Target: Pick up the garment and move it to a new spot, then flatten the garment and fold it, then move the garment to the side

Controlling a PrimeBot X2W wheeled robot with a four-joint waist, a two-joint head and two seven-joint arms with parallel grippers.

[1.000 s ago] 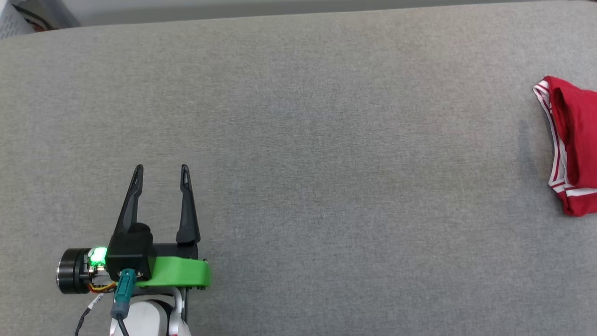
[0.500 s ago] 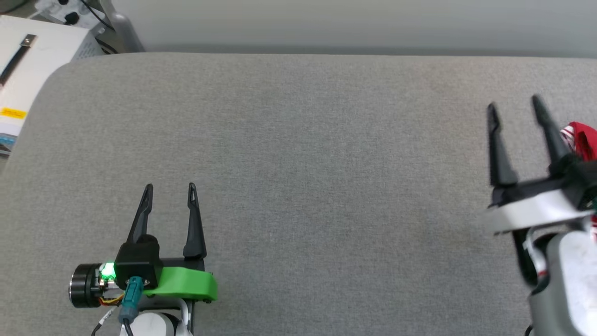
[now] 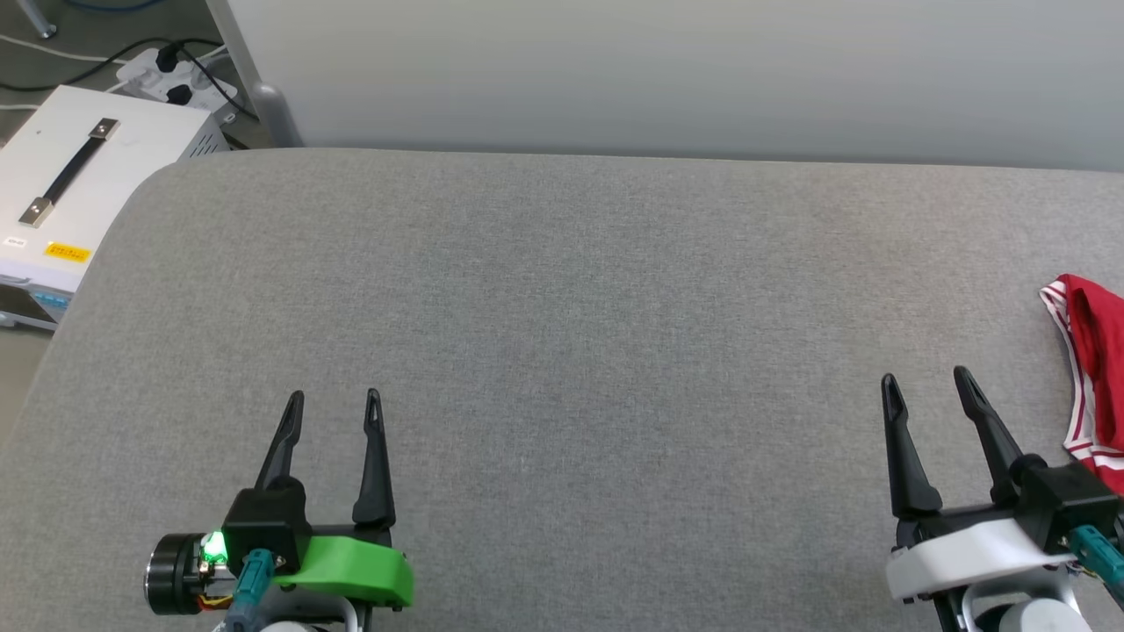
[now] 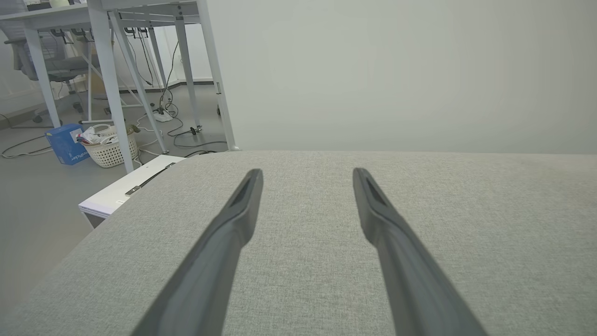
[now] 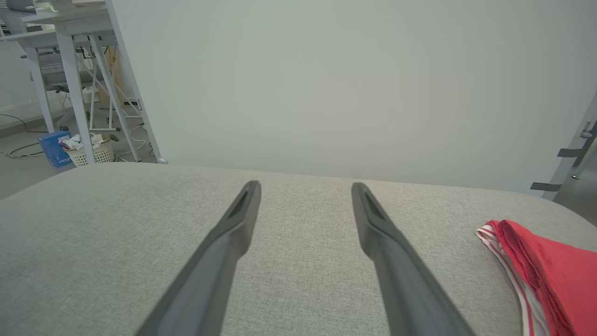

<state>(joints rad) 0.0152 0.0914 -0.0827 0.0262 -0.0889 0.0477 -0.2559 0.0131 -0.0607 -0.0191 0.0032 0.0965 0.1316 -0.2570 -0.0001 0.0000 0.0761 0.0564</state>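
Observation:
The garment (image 3: 1093, 377) is a folded red bundle with red-white striped trim, lying at the right edge of the grey table (image 3: 562, 307) and cut off by the head view's border. In the right wrist view the garment (image 5: 545, 270) lies to the right of my fingers. My right gripper (image 3: 927, 383) stands open and empty just left of it, not touching. Over the table's front left my left gripper (image 3: 334, 399) is open and empty, far from the garment. Both wrist views show fingers (image 4: 233, 219) spread apart over bare cloth.
A white box with a black handle (image 3: 79, 175) stands on the floor off the table's left corner. A pale wall (image 3: 667, 79) runs behind the table. White desk legs (image 4: 107, 70), a basket (image 4: 109, 149) and cables stand on the floor beyond the left.
The head camera has tilted up, bringing the wall and white box into view. My right gripper has come into the picture and drawn back toward the front right, still open. The garment lies still.

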